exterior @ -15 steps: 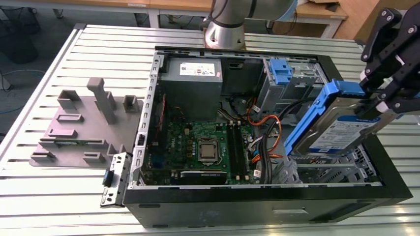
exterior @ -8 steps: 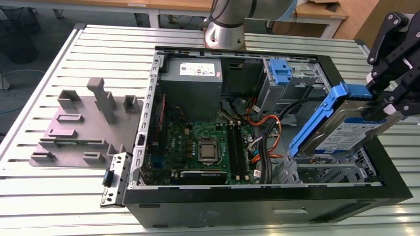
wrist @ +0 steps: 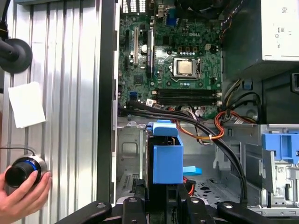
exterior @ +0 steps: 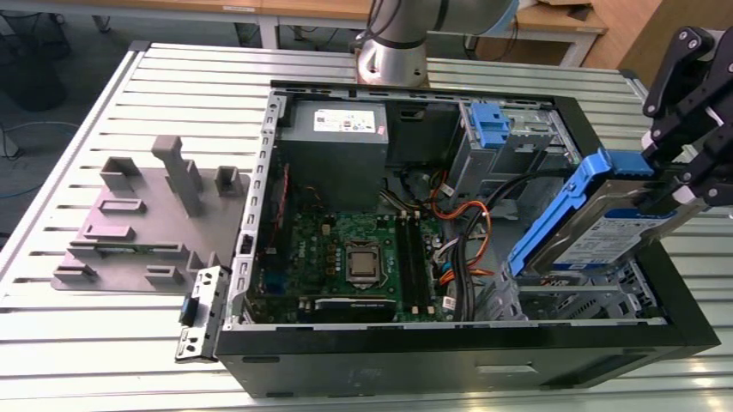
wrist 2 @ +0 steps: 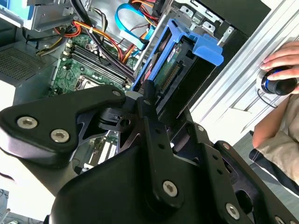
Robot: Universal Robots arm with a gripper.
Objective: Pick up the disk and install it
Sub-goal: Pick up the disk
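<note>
1. The open computer case (exterior: 458,348) lies on its side on the slatted table (exterior: 69,343); its black wall at the exterior view's right runs just beside the disk (exterior: 602,227); a bundle of cables (exterior: 475,232) crowds the disk's other side.
2. Below the disk you have a bare metal drive cage (exterior: 572,296); the motherboard (exterior: 343,249) sits well apart.
3. Your gripper (exterior: 674,190) is clamped on the disk's upper end and holds it tilted; the lower end dips into the case.
4. The disk is silver-grey with a white-and-blue label; a blue rail frame wraps its edge.
5. A hand (wrist: 21,198) rests on a round knob (wrist: 22,170) on the table outside the case.
</note>
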